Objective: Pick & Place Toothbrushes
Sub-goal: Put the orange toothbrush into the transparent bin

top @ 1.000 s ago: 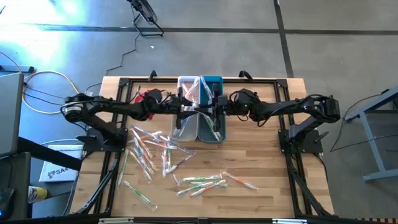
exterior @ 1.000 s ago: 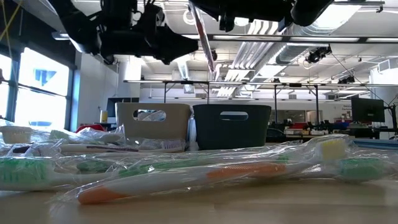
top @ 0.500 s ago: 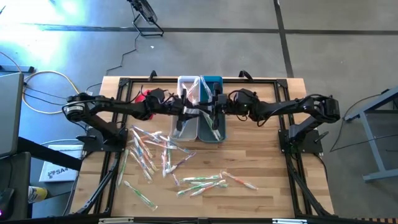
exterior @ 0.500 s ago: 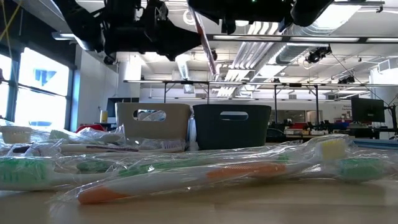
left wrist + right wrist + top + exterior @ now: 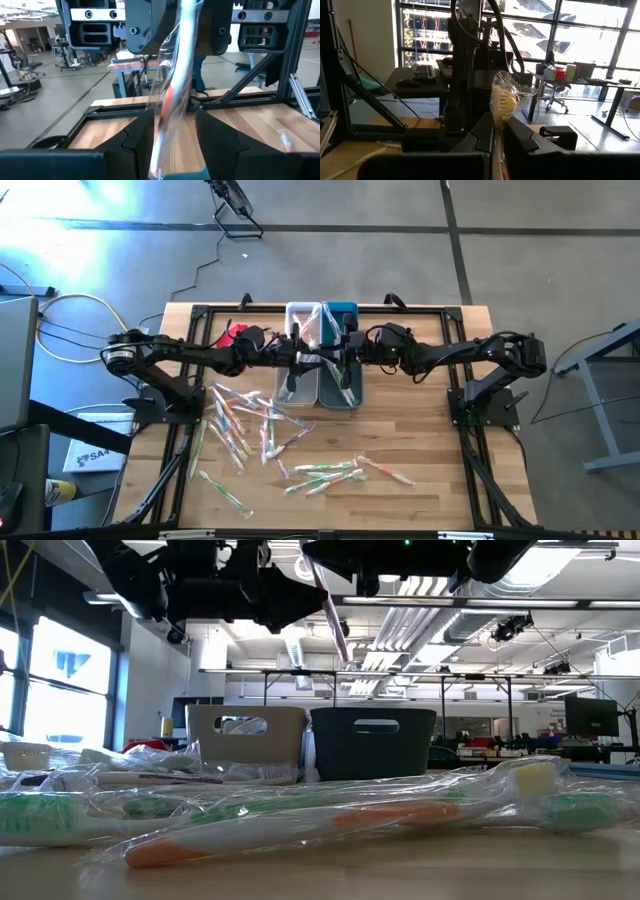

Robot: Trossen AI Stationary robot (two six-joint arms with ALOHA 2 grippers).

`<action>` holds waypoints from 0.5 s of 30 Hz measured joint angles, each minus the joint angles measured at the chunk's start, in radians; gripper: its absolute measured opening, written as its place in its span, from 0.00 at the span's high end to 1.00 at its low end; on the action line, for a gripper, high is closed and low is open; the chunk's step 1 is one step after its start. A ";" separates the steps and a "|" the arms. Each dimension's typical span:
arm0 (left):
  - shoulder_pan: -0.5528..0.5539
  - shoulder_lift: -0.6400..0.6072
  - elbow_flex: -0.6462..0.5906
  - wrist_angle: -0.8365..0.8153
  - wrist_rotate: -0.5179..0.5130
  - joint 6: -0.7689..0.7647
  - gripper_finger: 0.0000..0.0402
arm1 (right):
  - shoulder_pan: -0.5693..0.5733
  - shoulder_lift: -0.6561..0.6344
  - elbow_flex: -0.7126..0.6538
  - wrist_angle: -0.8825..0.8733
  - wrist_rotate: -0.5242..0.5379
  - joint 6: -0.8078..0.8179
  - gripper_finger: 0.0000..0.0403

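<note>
One wrapped toothbrush [image 5: 175,90] with an orange handle and yellow bristles [image 5: 502,100] hangs high above the white bin [image 5: 291,312] and the teal bin [image 5: 352,310]. My right gripper [image 5: 338,356] is shut on it. My left gripper [image 5: 303,359] faces it from the table's left. It is open, with its fingers [image 5: 142,137] standing on either side of the toothbrush's lower part. Whether they touch the wrapper, I cannot tell. Many more wrapped toothbrushes [image 5: 250,420] lie loose on the table. My right gripper pinches the wrapped toothbrush just below its bristle head [image 5: 500,117] between its two fingers. The fingers come level from the table's right and lie across it. The head sticks up above the fingers. The handle [image 5: 325,595] hangs slanted below them, clear of the bins.
A second scatter of toothbrushes [image 5: 335,472] lies toward the near edge, and some lie inside the bins. A red cloth [image 5: 232,333] sits at the far left under my left arm. The black frame [image 5: 470,315] rims the table.
My left gripper has barely moved and is still open around the hanging toothbrush. The toothbrush and my right gripper have kept their place.
</note>
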 joint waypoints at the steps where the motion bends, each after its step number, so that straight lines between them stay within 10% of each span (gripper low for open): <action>1: 0.000 0.000 0.003 -0.002 0.000 0.000 0.65 | 0.000 0.000 0.000 0.001 0.000 0.000 0.97; 15: 0.001 0.000 0.011 -0.008 -0.002 0.000 0.84 | 0.000 0.000 0.000 0.000 -0.003 0.001 0.97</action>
